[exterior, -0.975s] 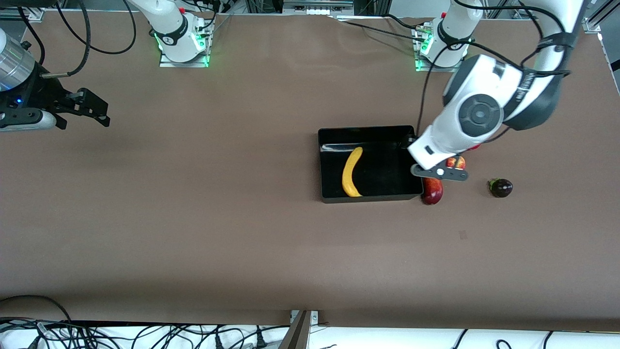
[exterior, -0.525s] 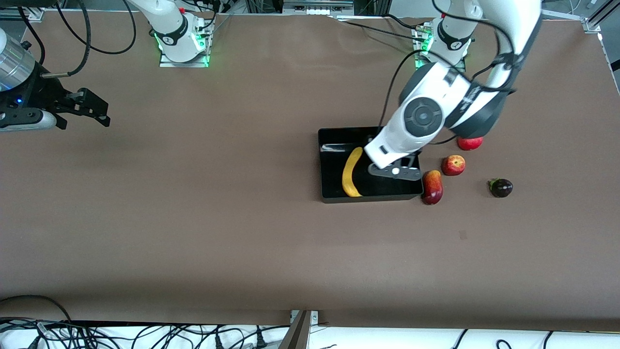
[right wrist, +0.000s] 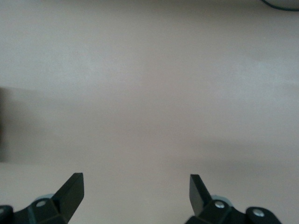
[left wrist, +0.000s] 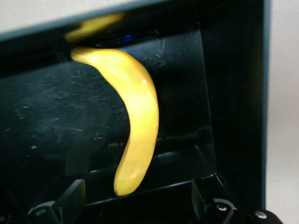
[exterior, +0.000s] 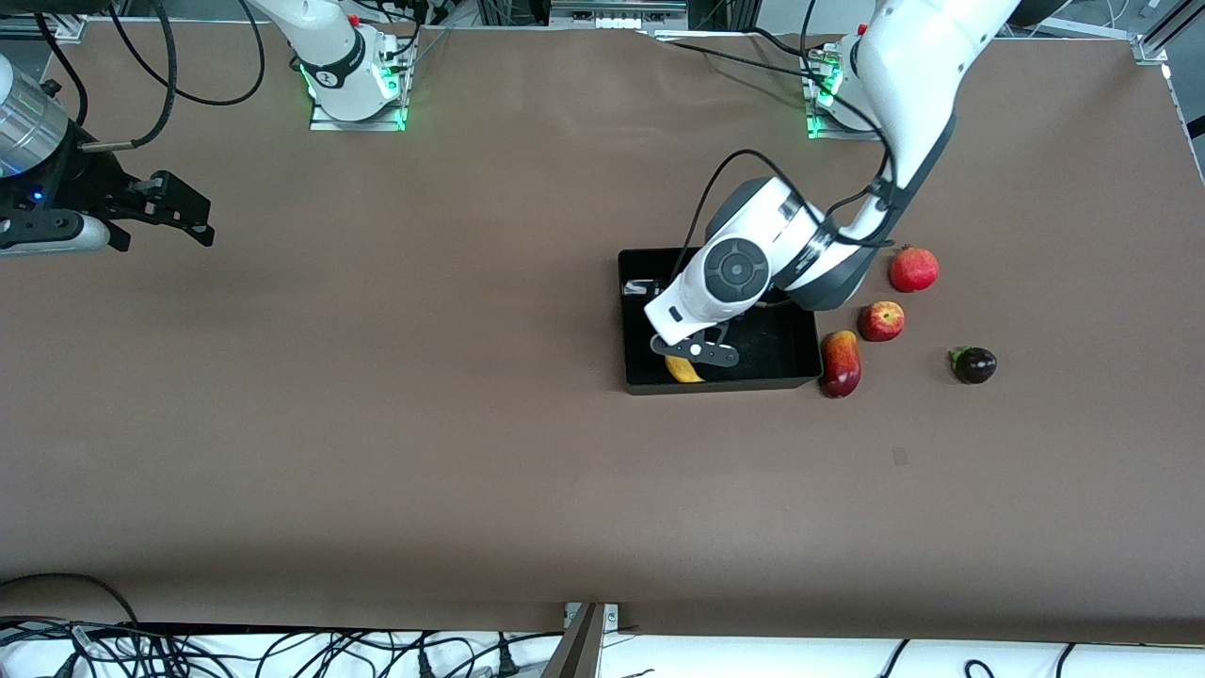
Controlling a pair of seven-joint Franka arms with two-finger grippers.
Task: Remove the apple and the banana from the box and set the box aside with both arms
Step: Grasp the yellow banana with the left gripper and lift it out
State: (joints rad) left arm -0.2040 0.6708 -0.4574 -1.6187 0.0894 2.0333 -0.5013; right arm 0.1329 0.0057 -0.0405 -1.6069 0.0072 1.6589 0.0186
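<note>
My left gripper [exterior: 695, 350] hangs over the box [exterior: 800, 363], jaws spread and empty, right above the banana [left wrist: 138, 126] lying inside it; from the front my wrist hides most of that fruit. The apple [exterior: 881, 320] sits on the surface beside the box, toward my left arm's end. My right gripper [exterior: 174, 209] waits with jaws spread over bare surface, well apart from the box.
</note>
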